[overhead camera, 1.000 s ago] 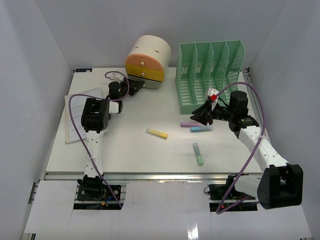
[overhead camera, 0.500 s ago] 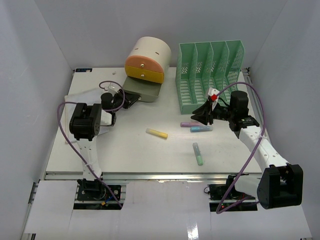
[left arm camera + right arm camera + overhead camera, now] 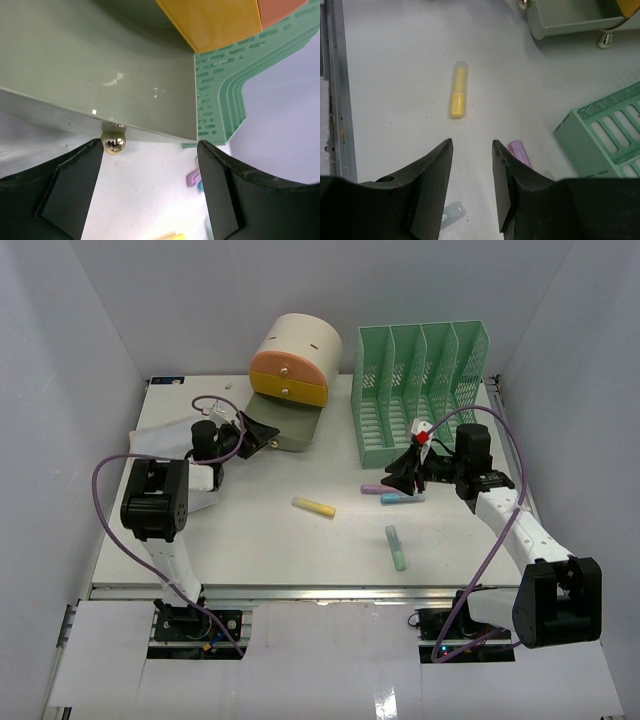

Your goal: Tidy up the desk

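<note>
- Well, the desk (image 3: 250, 550) fills my top view – white, its metal rail along the near edge, both arm bases bolted just below it.
- One mint-green file rack (image 3: 420, 380) stands at the far right; I count four slots.
- One rounded cream drawer unit (image 3: 295, 355) sits at the far centre with three drawers: orange on top, yellow below it, and a grey-green bottom drawer (image 3: 290, 425) pulled out towards the left arm.
- My left gripper (image 3: 147, 150) is released, jaws spread wide in front of that drawer; its one gold knob (image 3: 114, 141) sits just beside the left finger, not pinched.
- My right gripper (image 3: 472, 145) shows a narrow gap with nothing in it, hovering over the desk near the rack's front.
- Four markers lie on the desk – yellow (image 3: 313, 506) in the middle, purple (image 3: 372, 488) and blue (image 3: 405, 498) side by side under the right gripper, green (image 3: 396, 547) nearer the rail.
- Any print on the markers is too small for me to read.
</note>
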